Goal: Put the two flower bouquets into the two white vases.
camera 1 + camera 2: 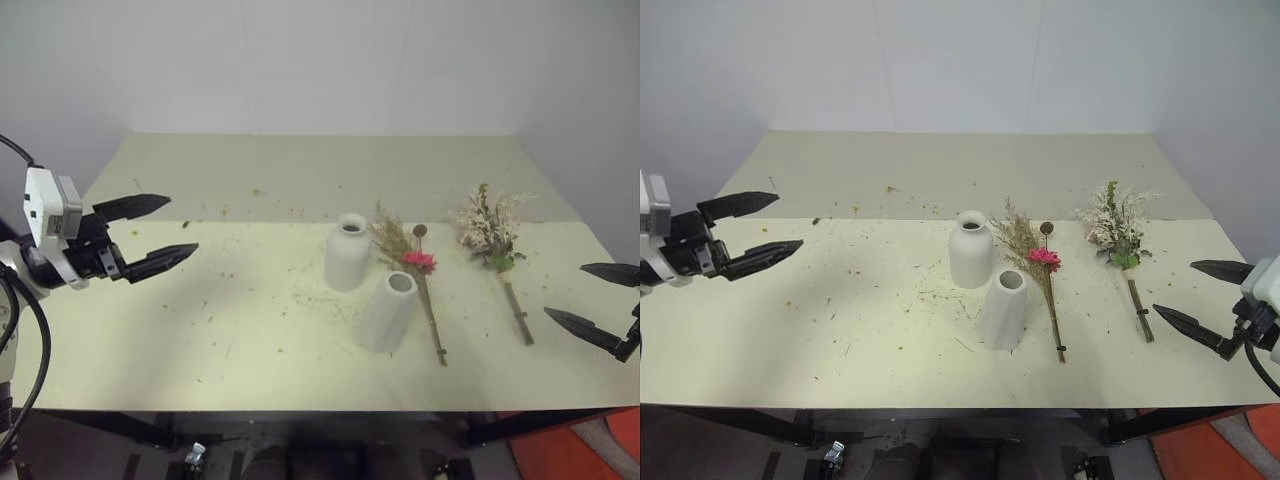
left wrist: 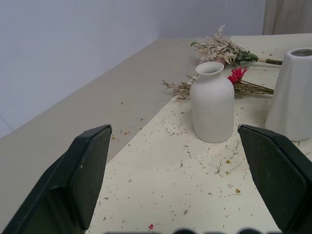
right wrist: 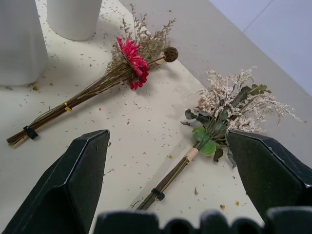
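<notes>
The left gripper (image 1: 162,232), two tapered black fingers on a white-and-black wrist block, hangs level in the air with its tips aimed inward toward the opposite arm; its jaws stand wide apart and hold nothing. The right gripper (image 1: 1208,295), likewise black and pointed, tilts slightly downward, its tips aimed back toward the left one, fingers spread wide and empty. A black cable loops behind the left wrist.

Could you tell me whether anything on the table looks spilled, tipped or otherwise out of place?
Small dry plant bits are scattered over the table, thickest around the vases. Both vases, the bottle vase and the cylinder vase, stand upright and empty. Both bouquets, the grass bouquet and the pale bouquet, lie flat beside them.
</notes>
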Robot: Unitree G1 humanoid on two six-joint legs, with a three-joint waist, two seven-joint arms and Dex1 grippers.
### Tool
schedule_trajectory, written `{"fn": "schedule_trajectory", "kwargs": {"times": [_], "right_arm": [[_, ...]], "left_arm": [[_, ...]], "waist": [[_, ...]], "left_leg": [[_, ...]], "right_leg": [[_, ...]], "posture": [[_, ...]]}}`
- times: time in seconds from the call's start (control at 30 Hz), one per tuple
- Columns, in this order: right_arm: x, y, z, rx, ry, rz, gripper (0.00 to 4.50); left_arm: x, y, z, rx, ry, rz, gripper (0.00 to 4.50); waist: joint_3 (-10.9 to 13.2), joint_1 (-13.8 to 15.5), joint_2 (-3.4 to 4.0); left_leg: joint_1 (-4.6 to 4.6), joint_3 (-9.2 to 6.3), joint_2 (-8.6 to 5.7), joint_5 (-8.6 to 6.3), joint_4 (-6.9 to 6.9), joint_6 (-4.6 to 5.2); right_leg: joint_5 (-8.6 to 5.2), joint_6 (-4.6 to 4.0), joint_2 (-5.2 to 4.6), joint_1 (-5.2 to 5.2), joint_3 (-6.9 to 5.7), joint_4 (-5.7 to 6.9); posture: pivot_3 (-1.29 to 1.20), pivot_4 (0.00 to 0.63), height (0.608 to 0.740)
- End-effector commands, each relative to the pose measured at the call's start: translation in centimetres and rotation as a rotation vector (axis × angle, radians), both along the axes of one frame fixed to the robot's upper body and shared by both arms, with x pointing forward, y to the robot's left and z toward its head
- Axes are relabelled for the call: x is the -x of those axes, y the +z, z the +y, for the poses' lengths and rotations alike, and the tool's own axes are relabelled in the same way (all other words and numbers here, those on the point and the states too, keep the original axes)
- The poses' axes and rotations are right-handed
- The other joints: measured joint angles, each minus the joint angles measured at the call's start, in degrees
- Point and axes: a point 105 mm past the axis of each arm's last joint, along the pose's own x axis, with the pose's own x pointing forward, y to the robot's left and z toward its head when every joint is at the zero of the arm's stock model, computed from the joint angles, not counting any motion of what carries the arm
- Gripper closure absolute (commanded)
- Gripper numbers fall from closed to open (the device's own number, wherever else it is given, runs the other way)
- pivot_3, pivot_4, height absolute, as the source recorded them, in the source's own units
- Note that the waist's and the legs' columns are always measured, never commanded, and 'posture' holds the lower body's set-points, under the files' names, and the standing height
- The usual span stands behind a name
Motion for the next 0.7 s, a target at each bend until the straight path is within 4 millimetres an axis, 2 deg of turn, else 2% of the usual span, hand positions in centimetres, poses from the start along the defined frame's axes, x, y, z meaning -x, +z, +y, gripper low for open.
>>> {"fn": "schedule_trajectory", "kwargs": {"times": [0.03,0.43,0.57,0.7], "right_arm": [[-0.3,0.8,0.0,0.034,-0.011,-0.013,0.01],[-1.5,1.1,0.2,0.066,-0.068,-0.006,0.01],[-4.3,-0.6,-0.5,0.115,-0.190,0.130,0.01],[-7.2,-1.6,-0.9,0.062,-0.324,0.206,0.01]], "left_arm": [[0.6,1.2,0.1,-0.004,0.006,-0.057,0.00],[0.6,0.9,-0.2,-0.004,0.014,-0.045,0.00],[0.3,0.5,-3.3,-0.095,-0.094,-0.002,0.00],[-0.4,0.5,-7.1,-0.146,-0.237,-0.020,0.00]], "waist": [[0.0,0.0,0.00],[0.0,0.0,0.00],[0.0,-0.1,-0.01],[0.0,-0.1,-0.04]], "left_leg": [[0.00,0.00,0.00,0.00,0.00,0.00],[-0.01,0.01,0.00,0.00,0.00,0.00],[0.03,0.08,-0.01,0.00,0.00,0.00],[0.03,0.11,-0.08,0.00,0.00,0.00]], "right_leg": [[0.00,0.00,0.00,0.00,0.00,0.00],[0.00,0.00,0.00,-0.01,0.00,0.00],[0.04,-0.01,-0.03,-0.02,0.05,0.01],[0.07,-0.04,0.04,-0.03,0.05,-0.02]], "posture": [[0.00,0.150,0.740],[0.00,0.150,0.740],[0.00,0.150,0.740],[0.00,0.150,0.740]]}}
